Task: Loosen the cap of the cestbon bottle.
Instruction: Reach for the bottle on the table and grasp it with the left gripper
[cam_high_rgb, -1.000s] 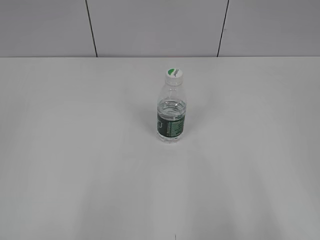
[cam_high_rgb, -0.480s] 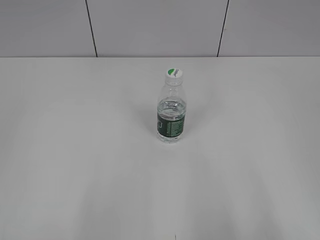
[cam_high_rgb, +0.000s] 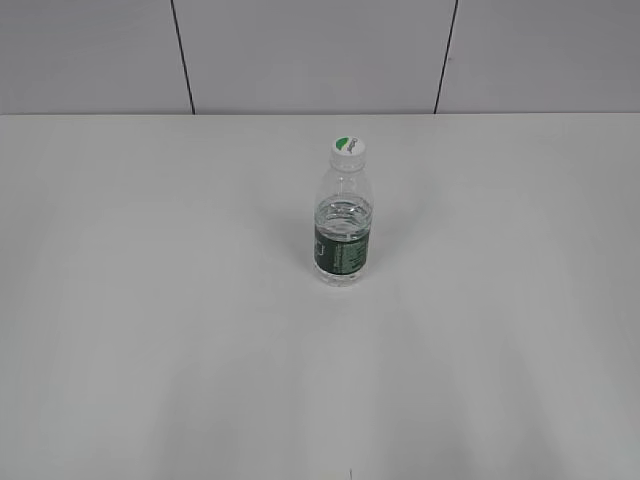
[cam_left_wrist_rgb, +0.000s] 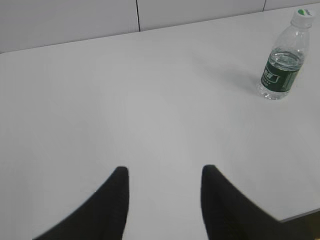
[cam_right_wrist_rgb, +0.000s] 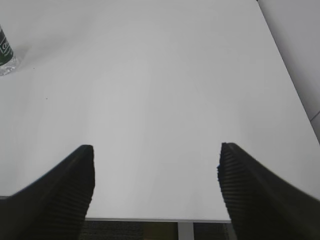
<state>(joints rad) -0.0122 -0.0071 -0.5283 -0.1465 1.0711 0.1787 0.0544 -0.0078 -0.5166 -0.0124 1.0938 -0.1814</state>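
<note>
the bottle (cam_high_rgb: 343, 235) stands upright mid-tabletop (cam_high_rgb: 150, 300), cap (cam_high_rgb: 347, 148) on, unmoved from the earlier frames. the left end effector (cam_left_wrist_rgb: 162, 172) and right end effector (cam_right_wrist_rgb: 155, 150) are both released and empty, well apart from it.

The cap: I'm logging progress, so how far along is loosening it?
Nothing looks done: the cap sits on the upright cestbon bottle. Nothing is in hand; the left gripper and right gripper are open and far off. Reaching, gripping and twisting remain.
</note>
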